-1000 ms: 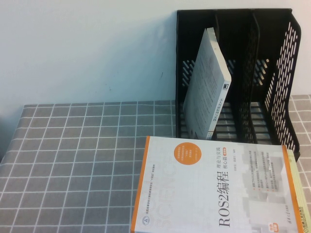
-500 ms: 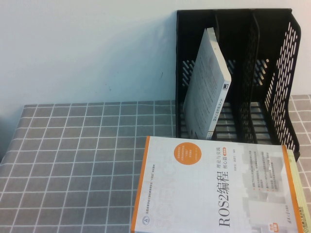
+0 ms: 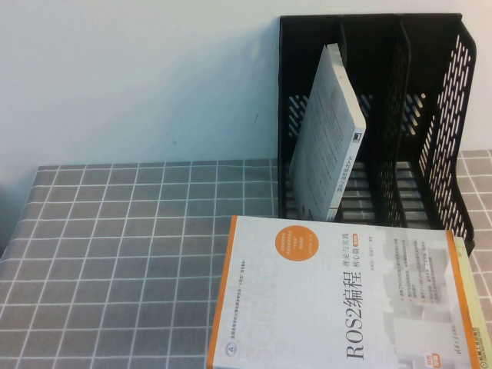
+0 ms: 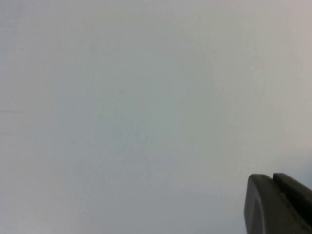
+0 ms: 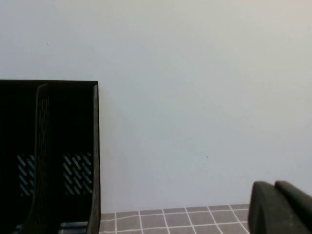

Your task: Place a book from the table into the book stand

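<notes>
A white book with an orange spine (image 3: 330, 300) lies flat at the table's front right. A black book stand (image 3: 430, 115) stands behind it at the back right. A grey-white book (image 3: 327, 134) leans tilted in the stand's left compartment. Neither gripper shows in the high view. My left gripper (image 4: 271, 178) is shut and empty, facing a bare white wall. My right gripper (image 5: 274, 185) is shut and empty, raised to the right of the stand (image 5: 48, 156), facing the wall.
A yellow-green book edge (image 3: 470, 300) shows under the white book's right side. The grey checked tablecloth (image 3: 115, 254) covers the table. The stand's middle and right compartments hold nothing. A white wall (image 3: 138, 77) is behind the table.
</notes>
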Tool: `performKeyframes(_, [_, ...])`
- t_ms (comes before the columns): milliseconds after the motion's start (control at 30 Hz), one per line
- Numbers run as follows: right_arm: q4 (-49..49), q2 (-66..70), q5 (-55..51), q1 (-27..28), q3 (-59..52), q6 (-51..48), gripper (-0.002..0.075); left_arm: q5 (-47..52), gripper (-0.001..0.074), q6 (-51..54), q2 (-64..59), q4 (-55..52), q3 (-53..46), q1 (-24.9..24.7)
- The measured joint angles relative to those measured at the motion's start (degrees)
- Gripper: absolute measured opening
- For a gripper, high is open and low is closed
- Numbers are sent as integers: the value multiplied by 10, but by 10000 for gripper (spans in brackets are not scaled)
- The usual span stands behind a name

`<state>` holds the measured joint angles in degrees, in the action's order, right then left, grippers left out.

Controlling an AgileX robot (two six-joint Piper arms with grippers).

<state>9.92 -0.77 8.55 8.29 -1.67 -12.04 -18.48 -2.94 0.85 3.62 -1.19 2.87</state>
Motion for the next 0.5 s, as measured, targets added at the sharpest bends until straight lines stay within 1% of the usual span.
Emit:
performKeyframes(133, [0, 0, 8, 0, 0, -6, -3, -7, -3, -25, 0, 1, 0, 0])
performKeyframes(233, [0, 0, 27, 0, 0, -35, -3, -10, -3, -51, 0, 3, 0, 0])
performKeyframes(333, [0, 0, 48, 0, 0, -46, -3, 5, -3, -84, 0, 4, 4, 0])
performKeyframes(400, [0, 0, 37, 0, 1, -48, -3, 42, -3, -105, 0, 4, 28, 0])
performKeyframes(500, [0, 0, -30, 0, 26, -51, -3, 126, -3, -116, 0, 4, 88, 0])
